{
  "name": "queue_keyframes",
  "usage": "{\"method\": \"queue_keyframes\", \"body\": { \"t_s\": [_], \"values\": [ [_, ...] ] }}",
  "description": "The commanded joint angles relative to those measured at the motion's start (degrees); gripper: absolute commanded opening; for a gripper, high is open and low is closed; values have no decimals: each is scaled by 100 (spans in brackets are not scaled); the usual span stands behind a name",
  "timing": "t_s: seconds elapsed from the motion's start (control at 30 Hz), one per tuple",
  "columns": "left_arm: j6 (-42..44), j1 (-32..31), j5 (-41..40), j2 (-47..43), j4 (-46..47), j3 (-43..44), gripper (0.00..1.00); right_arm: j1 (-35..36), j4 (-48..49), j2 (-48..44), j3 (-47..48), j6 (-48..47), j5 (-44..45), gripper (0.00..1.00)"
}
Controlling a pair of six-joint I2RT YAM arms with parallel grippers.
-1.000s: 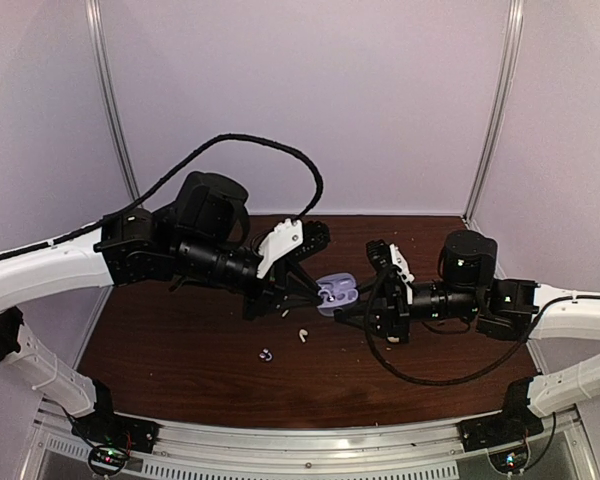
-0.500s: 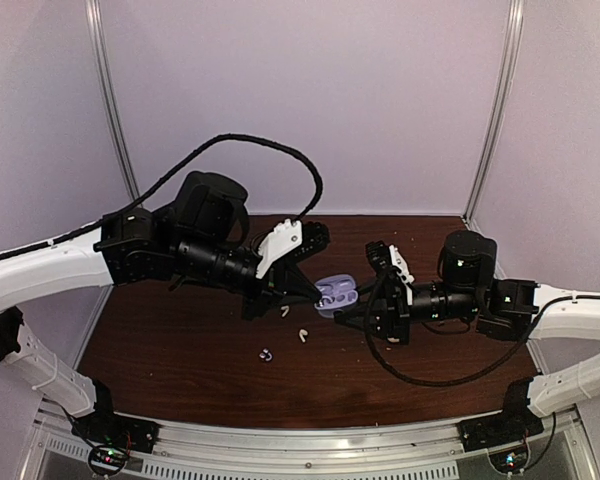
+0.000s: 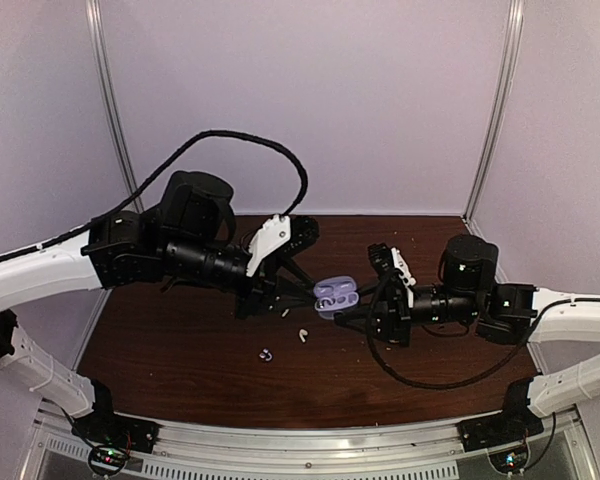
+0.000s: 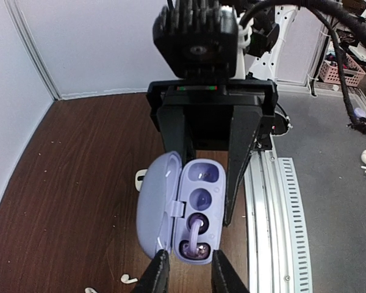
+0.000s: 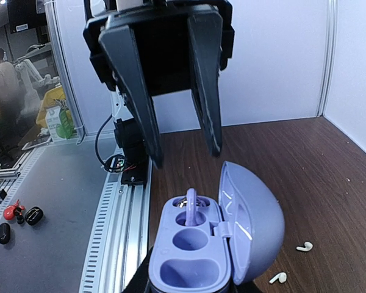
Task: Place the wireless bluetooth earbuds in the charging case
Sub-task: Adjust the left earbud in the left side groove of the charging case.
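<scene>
Currently right tool (image 3: 348, 311) pinches the charging case (image 4: 155, 213); purple earbud (image 4: 195, 235) in its socket points stem-first at the spread left tool (image 4: 188, 274).

Soft, even light with weak shadows; faint glints on the charging case (image 5: 256, 220) lid; right wrist view's left background is blurred.

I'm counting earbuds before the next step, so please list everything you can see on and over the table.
lilac plastic charging case: one, lid open, clamped above the table.
lilac rounded earbuds: two, one upright in a case slot, one loose near the table's front.
white stemmed earbuds: two, on the table near the case, the second at.
dark wooden table: one, brown.
left gripper: black, open, beside the case.
right gripper: black, shut on the case.
</scene>
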Motion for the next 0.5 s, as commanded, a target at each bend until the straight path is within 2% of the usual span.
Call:
{"method": "queue_keyframes", "body": {
  "t_s": [0.0,0.23,0.47],
  "values": [
    [-302,171,-150,-708,728,-321,31,-40,482,-151,-336,306,51,0],
    [-990,480,-596,-1125,1007,-1221,34,-103,779,-387,-657,572,16,0],
    [-1640,482,-1354,-823,757,-2107,35,-131,902,-766,-963,624,-3,0]
  ]
}}
